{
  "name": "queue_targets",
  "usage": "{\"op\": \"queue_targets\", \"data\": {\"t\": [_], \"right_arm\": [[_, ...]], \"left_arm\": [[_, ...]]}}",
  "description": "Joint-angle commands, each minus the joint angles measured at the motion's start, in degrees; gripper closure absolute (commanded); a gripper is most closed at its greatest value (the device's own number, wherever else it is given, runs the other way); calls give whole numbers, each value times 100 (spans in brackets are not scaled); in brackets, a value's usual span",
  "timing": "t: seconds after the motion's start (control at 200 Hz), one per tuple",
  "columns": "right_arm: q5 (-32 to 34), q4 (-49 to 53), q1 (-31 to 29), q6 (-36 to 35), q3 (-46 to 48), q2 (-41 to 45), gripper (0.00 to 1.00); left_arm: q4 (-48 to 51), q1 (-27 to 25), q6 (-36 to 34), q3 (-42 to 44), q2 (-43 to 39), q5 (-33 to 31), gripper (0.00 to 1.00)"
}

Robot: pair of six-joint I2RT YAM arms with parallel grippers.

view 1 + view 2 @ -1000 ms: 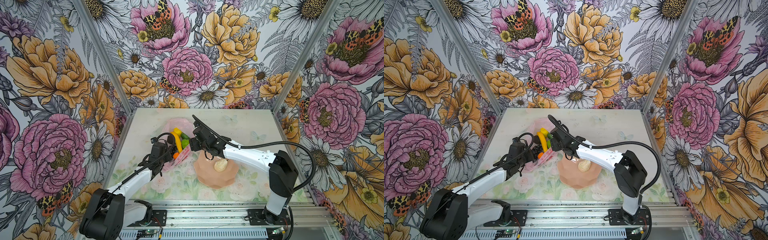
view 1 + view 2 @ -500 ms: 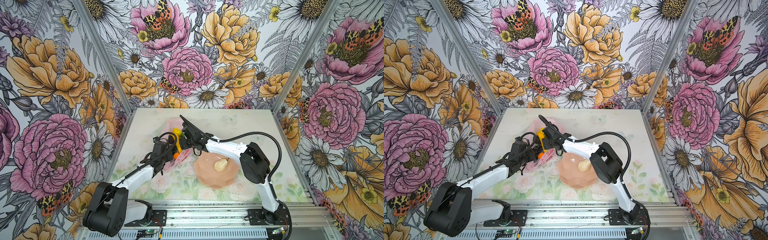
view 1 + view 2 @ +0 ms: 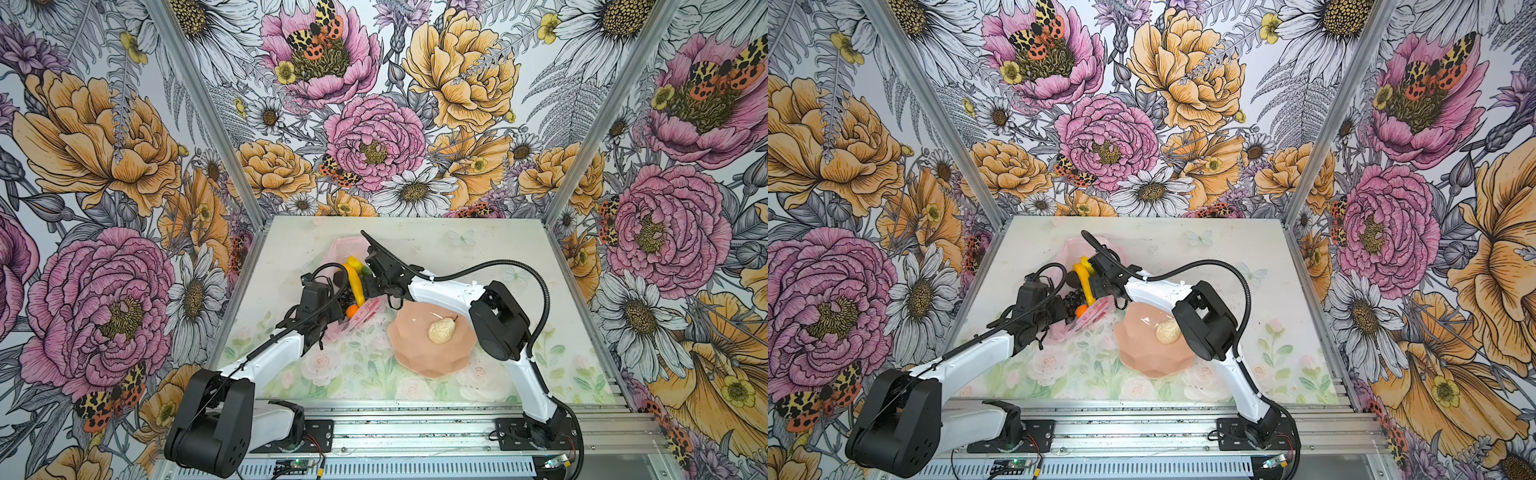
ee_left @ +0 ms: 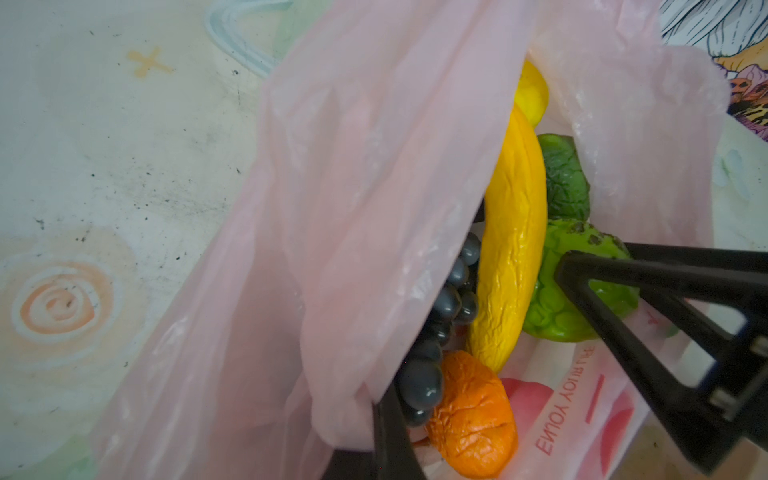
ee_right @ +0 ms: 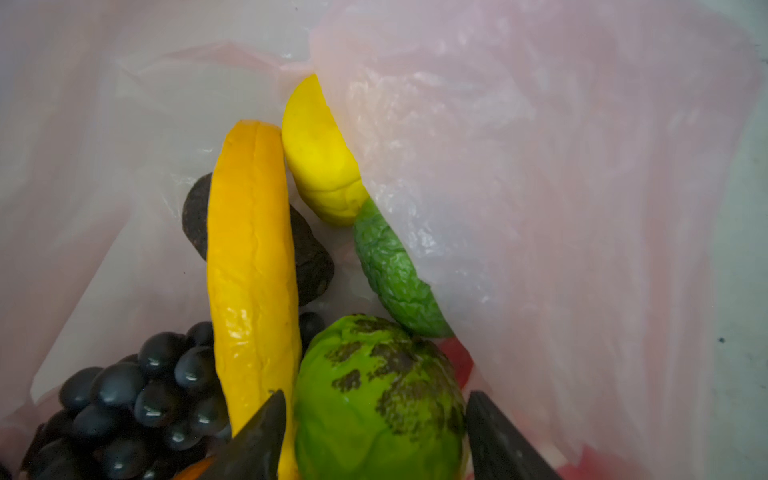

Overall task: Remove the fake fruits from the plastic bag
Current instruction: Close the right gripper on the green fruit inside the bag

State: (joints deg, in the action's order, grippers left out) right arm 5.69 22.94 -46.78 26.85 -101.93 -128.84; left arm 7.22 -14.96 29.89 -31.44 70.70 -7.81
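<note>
Table (image 3: 478, 249): printed mat, everything sits mid-field.

Plastic bag (image 4: 374, 208): lies toward the far left of centre in both top views, mouth facing the bowl and lifted open. Most of the fruit is inside it.

Bowl (image 3: 415, 353): peach, just beside the bag's mouth on the near right.

Left gripper (image 4: 388, 432): fingers pinched together on the upper lip of the bag, with the film draped over them. It is holding the mouth up for you.

Right gripper (image 5: 374, 419): reached into the mouth, fingers spread wide, one on each flank of the mottled green fruit (image 5: 365, 374). Whether the pads are pressing yet is not clear. The fruit rests on the bag floor.

Banana (image 5: 253, 270): long, leaning against that green fruit and touching the nearer finger.

Grape bunch (image 5: 137, 395): on the banana's other side, partly under the film.

Darker green fruit (image 5: 395, 274), lemon (image 5: 320, 166) and black oval (image 5: 311, 257): deeper in, half tucked under the bag wall.

Orange (image 4: 473, 411): at the lip, beside the left fingers.

Cream-white piece (image 3: 440, 330): alone in the bowl.

Reading: one out, seven to go, and you are at the grasp on the second. Close squarely on the green fruit without catching the banana or the film. Lift clear of the lip, carry it to the bowl, and keep the left pinch steady.
</note>
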Motion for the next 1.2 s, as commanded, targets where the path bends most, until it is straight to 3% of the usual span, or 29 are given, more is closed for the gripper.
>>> {"op": "queue_targets", "data": {"t": [0.0,0.375,0.646,0.881,1.196], "right_arm": [[-41,48,24,-86,-81,-121,30],[-276,153,104,-68,-437,-543,30],[-537,195,102,-121,-851,-764,37],[-666,167,100,-150,-934,-458,44],[-710,29,103,-103,-876,-1,46]], "left_arm": [[-160,72,26,81,-54,121,100],[-111,210,109,133,-124,70,100],[-46,444,212,256,-310,17,100],[-52,468,203,242,-265,46,100],[-70,468,201,205,-149,118,100]]}}
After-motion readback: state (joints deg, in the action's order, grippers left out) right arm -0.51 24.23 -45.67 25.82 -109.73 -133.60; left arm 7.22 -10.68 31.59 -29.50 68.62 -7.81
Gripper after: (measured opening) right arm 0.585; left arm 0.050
